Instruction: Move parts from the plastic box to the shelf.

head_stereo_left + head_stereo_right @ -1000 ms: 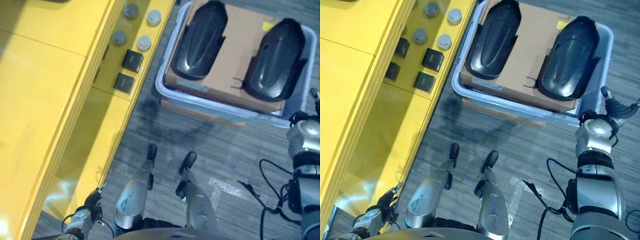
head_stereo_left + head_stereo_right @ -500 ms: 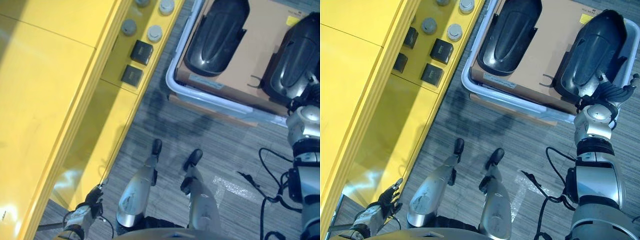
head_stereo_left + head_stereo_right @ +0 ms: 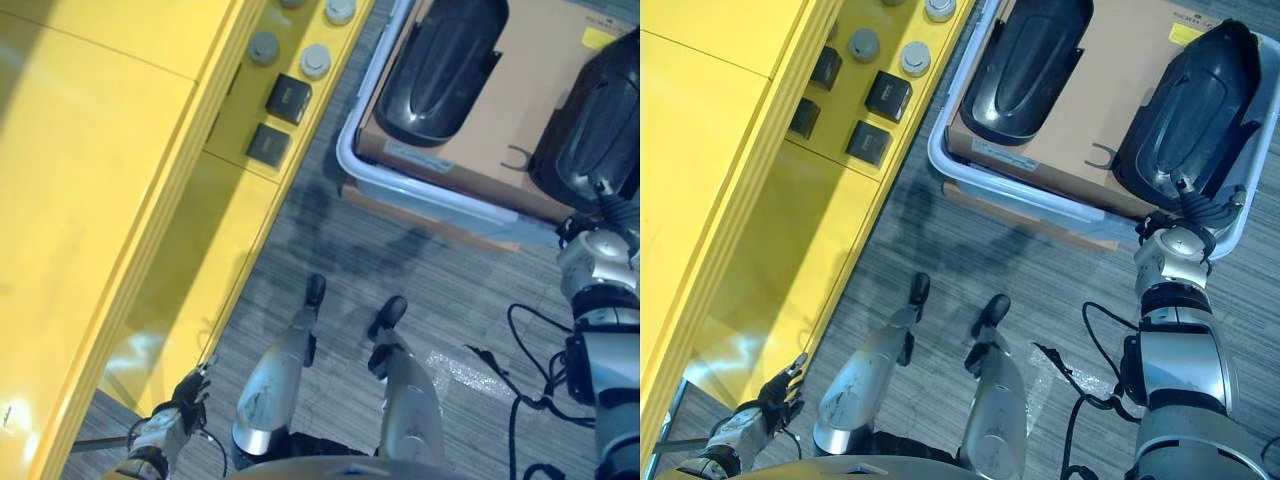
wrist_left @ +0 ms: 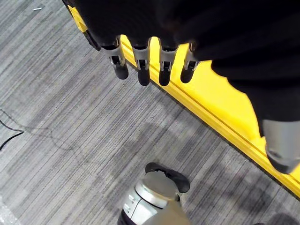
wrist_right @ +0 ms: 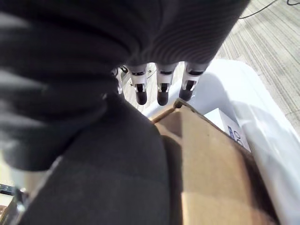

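L hand (image 3: 770,400) hangs low beside yellow shelf (image 3: 730,150), fingers relaxed, empty. Two black parts (image 3: 1025,65) lie on cardboard in plastic box (image 3: 970,175). R hand (image 3: 1200,212) over right-side part (image 3: 1195,110), fingers straight, no grip yet. Step: reach/pick. Next: curl round part edge. Labels illegible.

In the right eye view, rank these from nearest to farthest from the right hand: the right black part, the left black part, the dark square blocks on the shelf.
From the right hand:
1. Right black part, directly at the hand, in the plastic box.
2. Left black part, across the box.
3. Dark square blocks, on the yellow shelf.
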Robot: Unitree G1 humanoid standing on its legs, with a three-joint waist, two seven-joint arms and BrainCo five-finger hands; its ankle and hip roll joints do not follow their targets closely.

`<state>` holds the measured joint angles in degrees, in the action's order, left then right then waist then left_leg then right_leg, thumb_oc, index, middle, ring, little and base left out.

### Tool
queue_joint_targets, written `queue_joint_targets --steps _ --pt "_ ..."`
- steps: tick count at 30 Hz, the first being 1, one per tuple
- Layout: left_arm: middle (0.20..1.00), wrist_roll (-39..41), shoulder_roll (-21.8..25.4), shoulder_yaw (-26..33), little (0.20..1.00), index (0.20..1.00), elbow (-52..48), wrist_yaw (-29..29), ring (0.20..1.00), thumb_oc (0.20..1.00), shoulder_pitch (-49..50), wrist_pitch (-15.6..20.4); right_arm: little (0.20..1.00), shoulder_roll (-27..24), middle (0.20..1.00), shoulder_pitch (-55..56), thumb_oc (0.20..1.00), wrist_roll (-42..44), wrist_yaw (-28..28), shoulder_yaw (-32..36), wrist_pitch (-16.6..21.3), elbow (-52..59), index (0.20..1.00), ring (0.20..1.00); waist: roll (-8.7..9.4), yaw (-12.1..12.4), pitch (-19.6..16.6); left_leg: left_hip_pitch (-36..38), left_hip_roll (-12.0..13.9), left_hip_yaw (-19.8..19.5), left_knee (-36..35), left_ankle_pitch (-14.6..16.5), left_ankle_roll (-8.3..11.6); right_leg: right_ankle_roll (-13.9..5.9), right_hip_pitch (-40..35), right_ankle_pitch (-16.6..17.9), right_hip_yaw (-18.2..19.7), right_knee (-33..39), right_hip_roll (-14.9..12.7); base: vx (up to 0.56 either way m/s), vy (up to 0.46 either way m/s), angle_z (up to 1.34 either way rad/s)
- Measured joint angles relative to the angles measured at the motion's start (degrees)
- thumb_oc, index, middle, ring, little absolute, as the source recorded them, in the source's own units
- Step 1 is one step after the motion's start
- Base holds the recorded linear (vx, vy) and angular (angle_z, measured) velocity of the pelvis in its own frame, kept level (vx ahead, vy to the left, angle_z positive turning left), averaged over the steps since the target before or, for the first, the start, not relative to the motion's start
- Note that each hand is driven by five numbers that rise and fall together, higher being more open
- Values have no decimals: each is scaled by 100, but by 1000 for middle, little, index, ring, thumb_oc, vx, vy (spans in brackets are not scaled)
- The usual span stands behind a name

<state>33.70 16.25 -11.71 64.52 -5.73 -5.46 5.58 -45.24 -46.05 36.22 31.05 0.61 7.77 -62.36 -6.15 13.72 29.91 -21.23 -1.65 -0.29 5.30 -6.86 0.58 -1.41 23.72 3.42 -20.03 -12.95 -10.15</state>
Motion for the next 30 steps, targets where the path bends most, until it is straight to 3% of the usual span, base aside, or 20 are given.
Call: queue_joint_targets --steps 7,8,9,10,23,30 --pt "1000 111 86 -18 1000 1000 -68 2 1000 1000 -5 -21 1000 -7 1000 -154 1000 5 -42 -87 98 64 1000 1000 1 -31 1 -287 -11 -9 276 51 12 21 328 -124 34 -378 -80 0 0 0" --pt "1000 113 90 -18 1000 1000 -70 2 1000 1000 -4 -21 865 -6 865 -163 865 5 -45 -113 98 74 865 865 1 -28 1 -309 -10 -9 295 54 7 22 352 -124 38 -396 -81 0 0 0" --pt "1000 114 90 -18 1000 1000 -74 1 1000 1000 -4 -21 244 -9 244 -165 244 6 -48 -147 97 105 244 244 1 -34 1 -375 -6 -13 369 64 11 23 394 -125 39 -427 -81 0 0 0" --pt "1000 119 88 -19 1000 1000 -83 0 1000 1000 -5 -20 200 -16 200 -166 200 6 -49 -162 104 128 200 200 3 -37 2 -397 -6 -14 372 73 -6 24 418 -125 41 -437 -83 0 0 0" --pt "1000 219 88 -19 1000 1000 -98 -13 1000 1000 -7 8 200 -9 200 -128 200 542 -51 -11 109 162 200 200 4 -135 2 -340 21 -12 347 21 -19 7 365 -106 38 -399 -48 0 0 0" --pt "1000 218 83 -26 1000 1000 -134 -96 1000 1000 -5 159 200 160 200 167 200 866 -52 79 96 217 200 200 5 -133 1 141 71 2 -1 -15 -11 -19 -156 37 8 60 81 -26 4 -1"
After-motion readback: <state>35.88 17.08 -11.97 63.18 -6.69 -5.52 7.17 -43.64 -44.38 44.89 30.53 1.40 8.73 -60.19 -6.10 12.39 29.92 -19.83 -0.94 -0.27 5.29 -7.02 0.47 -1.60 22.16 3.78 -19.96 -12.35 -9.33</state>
